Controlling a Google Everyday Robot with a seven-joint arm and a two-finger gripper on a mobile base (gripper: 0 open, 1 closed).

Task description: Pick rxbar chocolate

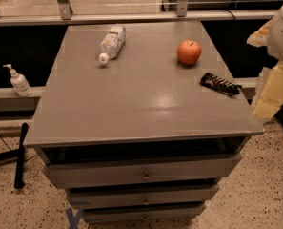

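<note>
We see the rxbar chocolate [220, 84] lying flat on the grey cabinet top [131, 104], in the right-middle of the frame and close to the top's right edge. Its black wrapper runs at a slant, the left end a little higher in the frame than the right.

The gripper [272, 92] shows only as a pale, cream-and-white blurred shape at the right edge of the frame, off the side of the cabinet. Whether it is spread or pressed together we cannot tell. The bar lies to the left of that shape, near it but apart from it — a strip of grey top and the cabinet's edge lie between them. Nothing is held.

Just up and left of the bar stands a red apple [189, 52], apart from the wrapper. Well across the top, in the upper left of the frame, a clear plastic bottle [112, 42] lies on its side with its white cap pointing toward the lower left.

Below the top, the cabinet's drawers [143, 173] stand slightly ajar. At the left edge of the frame a white pump bottle [18, 81] stands on a ledge — beneath it a black pole [20, 154] rests on the speckled floor.
</note>
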